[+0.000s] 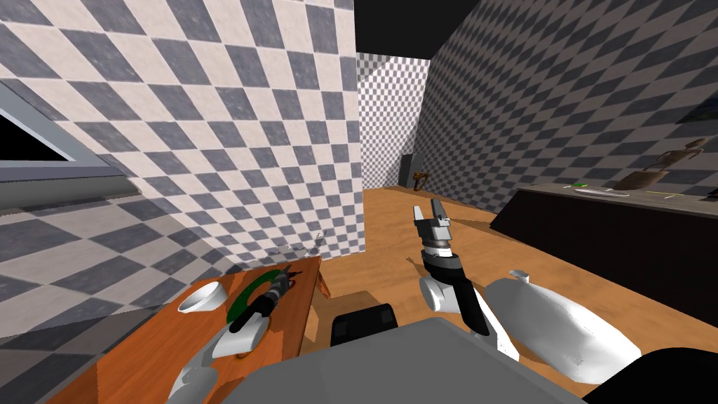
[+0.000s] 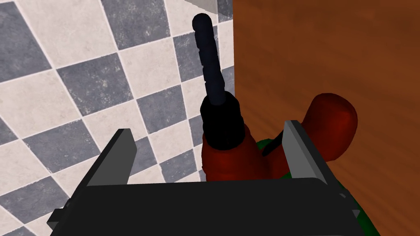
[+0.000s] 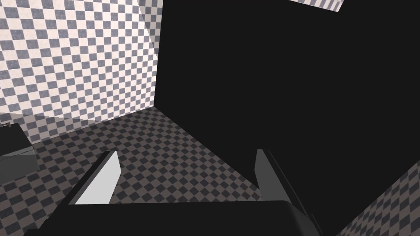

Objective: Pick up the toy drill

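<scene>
**Desk:** Two fingers, and nothing held yet?

**Field:** Correct. The left gripper [image 2: 209,129] stands wide open astride the toy drill [image 2: 231,157]. One finger is just beside the red body and the other is well apart from it.

**Desk:** Where does the drill lie?

**Field:** In the lower left of the head view, reading rightward, there is a white bowl [image 1: 202,297], then a green ring [image 1: 242,300], then the drill on the wooden table [image 1: 140,351] near its far edge. At centre frame the right gripper [image 1: 428,205] hangs raised over the floor, also open and empty.

**Desk:** What is the risk?

**Field:** The drill sits off-centre between the fingers. A close from here would likely make the nearer finger strike first and shove or twist the rounded body. The dark bit [image 2: 209,61] already points out past the table edge, so a push could send the drill over.

**Desk:** What does each view add?

**Field:** The wrist view shows the uneven gaps beside the drill. The head view shows the bowl, the ring and the idle arm.
</scene>
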